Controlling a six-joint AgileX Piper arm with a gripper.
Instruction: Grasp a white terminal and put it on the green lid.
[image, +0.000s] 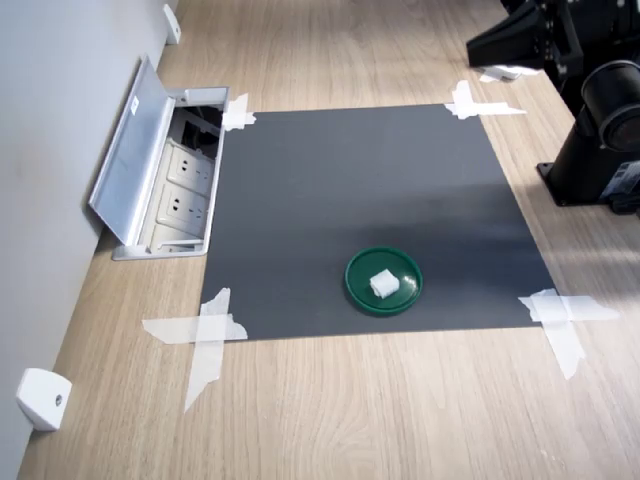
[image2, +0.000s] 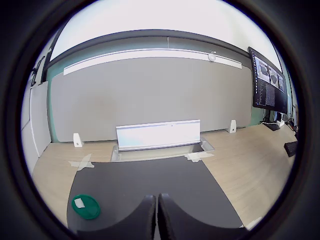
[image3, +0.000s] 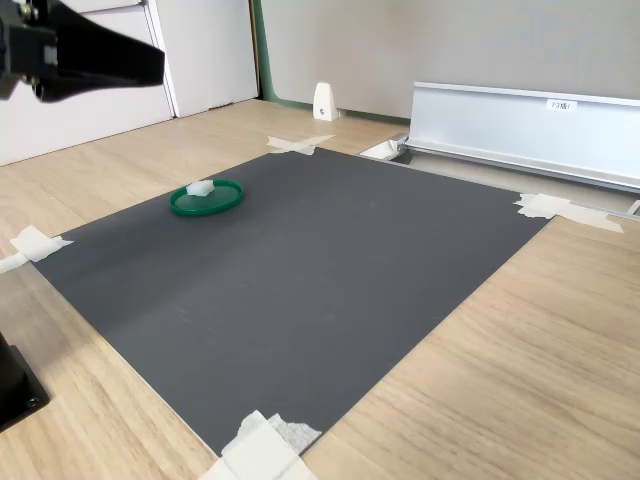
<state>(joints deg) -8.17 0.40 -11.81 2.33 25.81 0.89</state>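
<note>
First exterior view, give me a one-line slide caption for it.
White terminal resting on the green lid near the front edge of the taped-down black mat, robot arm off to the side.

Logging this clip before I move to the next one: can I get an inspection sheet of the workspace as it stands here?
Surface: dark mat taped at its corners onto a wooden table.
Job's things: white terminal lies on the green lid, near one mat edge.
Clutter: white wedge by the wall.
Gripper: gripper raised, away from the lid, jaws together, empty.
Cables: some in the open socket box and by the monitor.
Surroundings: open socket box with raised flap; grey wall panel; monitor.
</note>
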